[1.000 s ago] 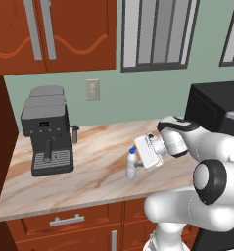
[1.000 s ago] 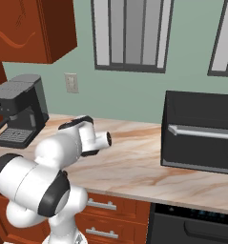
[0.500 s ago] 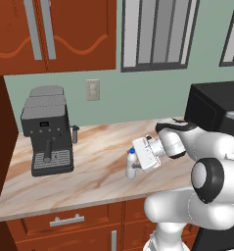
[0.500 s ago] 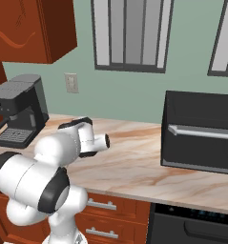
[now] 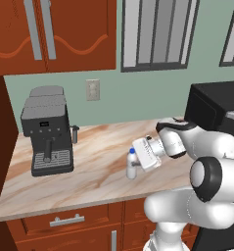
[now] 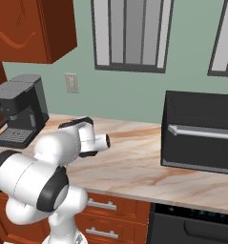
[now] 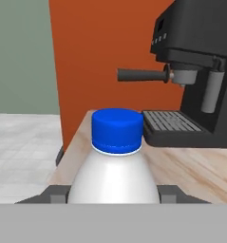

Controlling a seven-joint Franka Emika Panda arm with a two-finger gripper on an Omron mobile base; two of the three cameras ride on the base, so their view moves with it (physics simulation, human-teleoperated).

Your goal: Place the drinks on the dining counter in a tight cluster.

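1. At six o'clock in the hand view, closest to the lens, stands the white bottle (image 7: 114,178) with its blue cap (image 7: 117,131); no label or writing can be read on it
2. The gripper (image 7: 114,195) has one dark finger tip (image 7: 56,193) on each side of the bottle's body, each tip close against a flank; whether the jaws actually pinch it cannot be told
3. In the left base view the same bottle (image 5: 131,164) stands upright on the marble counter (image 5: 84,169), near its front edge, with the gripper (image 5: 138,157) reaching in level from three o'clock
4. At about two o'clock beyond the bottle in the hand view is the black coffee machine (image 7: 195,71), its drip grille and portafilter handle plain to see; the left base view puts it (image 5: 46,130) at nine o'clock, well apart from the bottle. No brand mark on it is legible
5. The right base view adds a black oven box (image 6: 199,132) on the counter at three o'clock; there the arm's white body covers the bottle
6. Farthest back are the green wall, a pale socket plate (image 5: 92,89) and red-brown cupboards (image 5: 52,34)
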